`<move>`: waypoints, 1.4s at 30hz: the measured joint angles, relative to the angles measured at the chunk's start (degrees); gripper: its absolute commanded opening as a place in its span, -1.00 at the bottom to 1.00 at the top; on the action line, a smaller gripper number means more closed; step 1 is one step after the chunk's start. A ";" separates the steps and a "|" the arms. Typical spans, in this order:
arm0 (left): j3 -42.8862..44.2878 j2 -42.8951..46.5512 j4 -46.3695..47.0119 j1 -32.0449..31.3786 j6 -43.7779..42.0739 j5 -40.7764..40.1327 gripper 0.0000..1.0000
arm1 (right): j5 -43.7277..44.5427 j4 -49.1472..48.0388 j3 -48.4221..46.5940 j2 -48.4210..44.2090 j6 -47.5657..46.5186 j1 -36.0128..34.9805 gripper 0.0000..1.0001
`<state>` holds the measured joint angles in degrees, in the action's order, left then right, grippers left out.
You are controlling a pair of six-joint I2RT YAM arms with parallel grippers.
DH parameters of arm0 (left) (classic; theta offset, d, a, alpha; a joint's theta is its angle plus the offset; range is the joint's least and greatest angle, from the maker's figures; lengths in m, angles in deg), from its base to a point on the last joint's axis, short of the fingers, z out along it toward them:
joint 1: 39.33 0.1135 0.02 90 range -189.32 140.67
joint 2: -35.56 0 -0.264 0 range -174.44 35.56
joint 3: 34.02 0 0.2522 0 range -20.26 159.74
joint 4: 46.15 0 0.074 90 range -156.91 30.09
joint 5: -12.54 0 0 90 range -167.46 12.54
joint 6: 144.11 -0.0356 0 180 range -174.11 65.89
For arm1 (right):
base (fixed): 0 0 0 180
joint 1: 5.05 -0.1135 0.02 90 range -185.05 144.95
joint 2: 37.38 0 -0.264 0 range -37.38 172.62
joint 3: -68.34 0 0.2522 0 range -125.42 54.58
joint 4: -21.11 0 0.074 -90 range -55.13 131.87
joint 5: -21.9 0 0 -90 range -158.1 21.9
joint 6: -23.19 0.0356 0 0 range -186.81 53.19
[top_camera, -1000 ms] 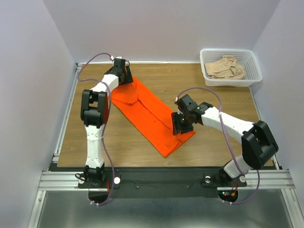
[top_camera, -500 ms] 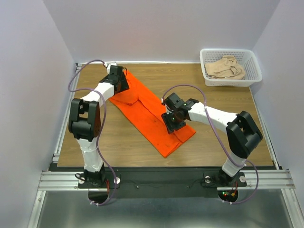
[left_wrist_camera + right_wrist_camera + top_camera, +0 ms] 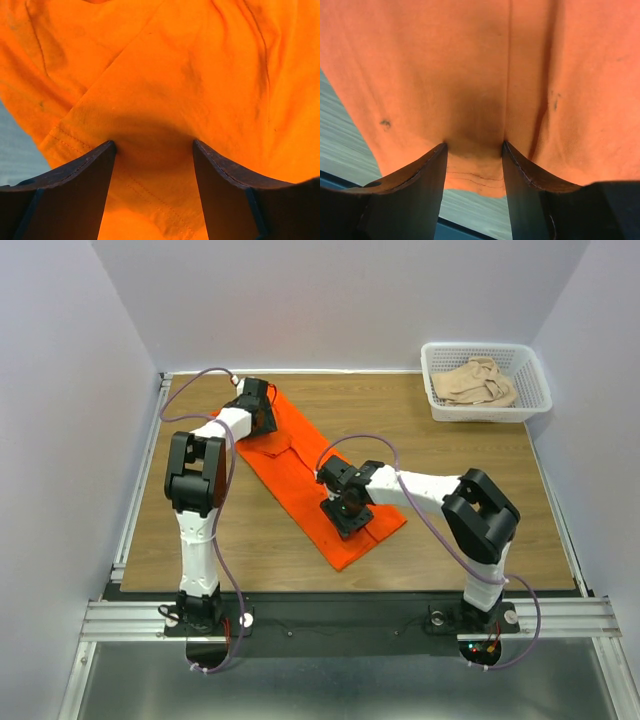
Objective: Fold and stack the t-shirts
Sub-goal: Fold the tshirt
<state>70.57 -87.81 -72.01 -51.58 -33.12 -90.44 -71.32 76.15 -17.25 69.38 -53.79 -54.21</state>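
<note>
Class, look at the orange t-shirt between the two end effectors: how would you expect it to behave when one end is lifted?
The orange t-shirt will probably droop and sag, since it lies flat with soft creases. It likely weighs little for its area, being thin cloth. It may bunch where pinched: fabric puckers between the left end effector's fingers.

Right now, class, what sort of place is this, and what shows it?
Probably a robot test cell: plain walls enclose a wooden table, with an orange t-shirt and a white basket.

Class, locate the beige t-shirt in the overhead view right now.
The beige t-shirt lies crumpled in the white basket at the table's far right corner, apart from both arms.
</note>
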 measured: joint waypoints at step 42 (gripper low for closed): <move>-53.81 58.01 -16.83 -30.42 34.91 3.26 0.58 | -1.84 -4.61 10.43 -15.34 7.85 18.62 0.02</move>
<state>16.76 -29.81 -88.84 -82.00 1.79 -87.18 -73.16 71.53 -6.83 54.04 -45.95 -35.59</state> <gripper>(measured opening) 0.808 0.522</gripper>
